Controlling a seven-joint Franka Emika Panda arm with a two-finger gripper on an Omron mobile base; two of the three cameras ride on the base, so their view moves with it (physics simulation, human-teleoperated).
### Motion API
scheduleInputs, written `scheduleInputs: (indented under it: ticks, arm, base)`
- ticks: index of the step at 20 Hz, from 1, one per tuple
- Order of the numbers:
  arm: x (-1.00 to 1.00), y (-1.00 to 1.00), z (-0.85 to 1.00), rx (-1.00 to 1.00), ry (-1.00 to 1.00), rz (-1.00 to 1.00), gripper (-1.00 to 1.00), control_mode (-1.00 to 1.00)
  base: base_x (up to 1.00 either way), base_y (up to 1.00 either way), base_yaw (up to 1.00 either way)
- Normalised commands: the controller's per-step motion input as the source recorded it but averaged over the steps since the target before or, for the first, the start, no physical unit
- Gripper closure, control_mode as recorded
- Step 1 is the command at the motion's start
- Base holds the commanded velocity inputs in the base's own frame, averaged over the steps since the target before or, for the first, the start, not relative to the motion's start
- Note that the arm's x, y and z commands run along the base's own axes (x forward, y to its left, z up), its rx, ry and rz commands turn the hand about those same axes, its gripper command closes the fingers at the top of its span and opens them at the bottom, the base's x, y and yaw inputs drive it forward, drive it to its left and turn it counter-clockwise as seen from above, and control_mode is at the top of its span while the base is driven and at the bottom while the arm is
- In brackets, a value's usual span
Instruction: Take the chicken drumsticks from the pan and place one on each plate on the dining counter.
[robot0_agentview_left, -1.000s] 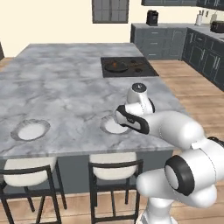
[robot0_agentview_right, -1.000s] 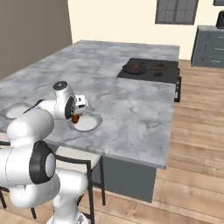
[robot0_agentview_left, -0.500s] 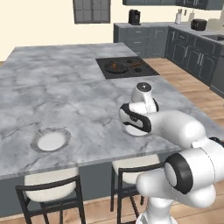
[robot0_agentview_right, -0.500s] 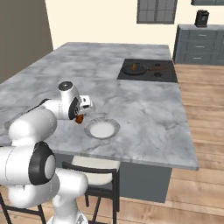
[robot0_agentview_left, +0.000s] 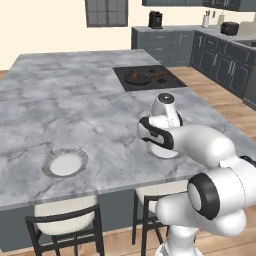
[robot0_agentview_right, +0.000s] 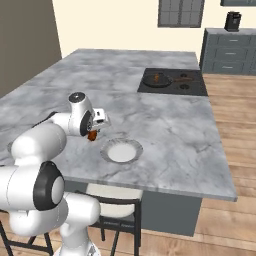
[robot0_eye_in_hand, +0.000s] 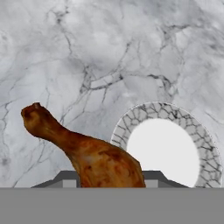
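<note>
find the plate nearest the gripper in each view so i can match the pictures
Left base view: the plate peeks out lower right of centre, mostly behind the arm.
Right base view: just left of centre at, right of the gripper holding a drumstick.
Hand view: lower right at, beside the drumstick.
Shared landmark: the marbled counter it sits on; the stovetop beyond it shows in both base views.
</note>
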Motion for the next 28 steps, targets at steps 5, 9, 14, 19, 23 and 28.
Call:
scheduleInputs:
  ticks: [5, 9, 14, 19, 23, 28]
  arm:
    - [0.00, 0.00, 0.00, 0.00, 0.00, 0.00, 1.00, 1.00]
    - [0.00, 0.00, 0.00, 0.00, 0.00, 0.00, 1.00, 1.00]
    - [0.00, 0.00, 0.00, 0.00, 0.00, 0.00, 1.00, -1.00]
    - [-0.01, 0.00, 0.00, 0.00, -0.01, 0.00, 1.00, -1.00]
    - [0.38, -0.22, -0.02, 0.00, 0.03, 0.08, 1.00, -1.00]
    - [0.53, -0.63, -0.12, 0.00, 0.07, 0.21, 1.00, -1.00]
  base:
    - [0.00, 0.00, 0.00]
    - [0.00, 0.00, 0.00]
    - [0.00, 0.00, 0.00]
    - [0.00, 0.00, 0.00]
    - [0.00, 0.00, 0.00]
    - [0.00, 0.00, 0.00]
